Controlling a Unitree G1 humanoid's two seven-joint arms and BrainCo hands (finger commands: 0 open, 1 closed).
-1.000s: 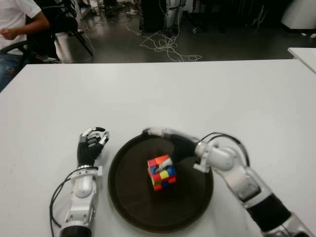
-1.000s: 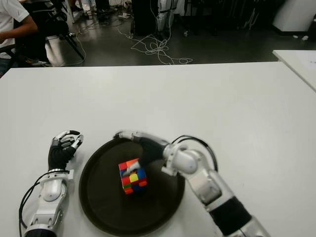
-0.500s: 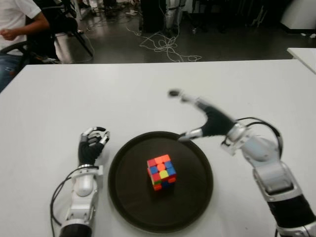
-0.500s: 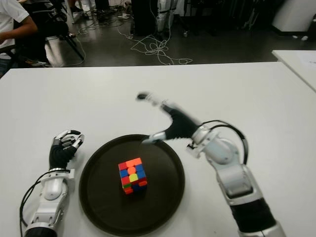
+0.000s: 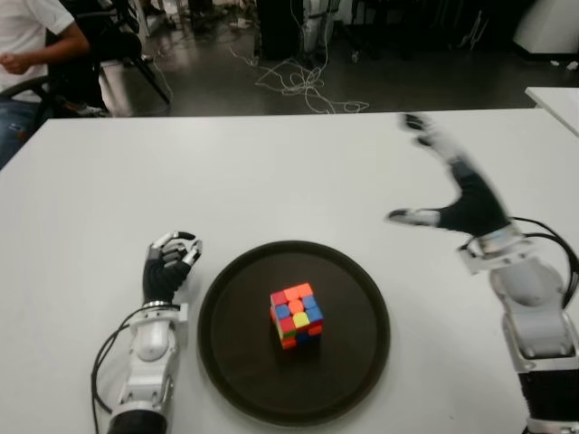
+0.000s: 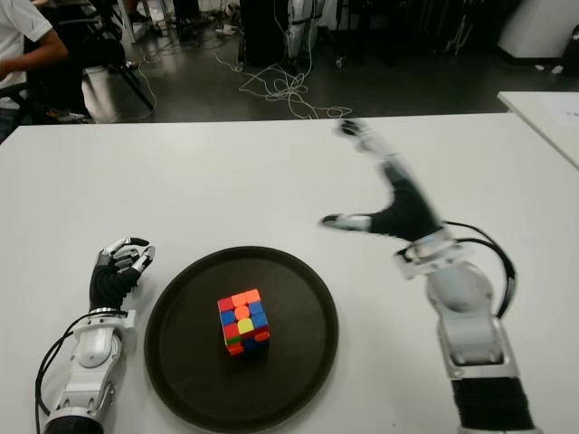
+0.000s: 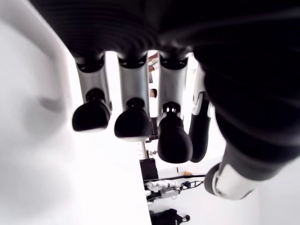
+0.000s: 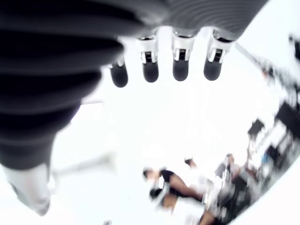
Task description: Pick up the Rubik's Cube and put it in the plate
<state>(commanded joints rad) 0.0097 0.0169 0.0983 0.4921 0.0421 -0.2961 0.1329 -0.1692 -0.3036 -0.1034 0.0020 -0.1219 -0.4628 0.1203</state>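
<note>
Left eye view: cube point(image 5: 296, 316) sits in the plate point(image 5: 362, 298). My right robot hand point(image 5: 457, 203), fingers spread and empty, has lifted away rightward; left robot hand point(image 5: 167, 268) curled beside plate.

Rubik's Cube point(image 5: 296, 316): scrambled tiles, mostly orange-red on top, blue, yellow, red and green on the sides. Plate point(image 5: 237, 362): plain dark brown-black, round. Table point(image 5: 271, 172): plain white. Right hand point(image 5: 450, 194) and left hand point(image 5: 166, 268): black palms, silver-white fingers. Person's shirt point(image 5: 29, 32): white; floor beyond dark grey.
</note>
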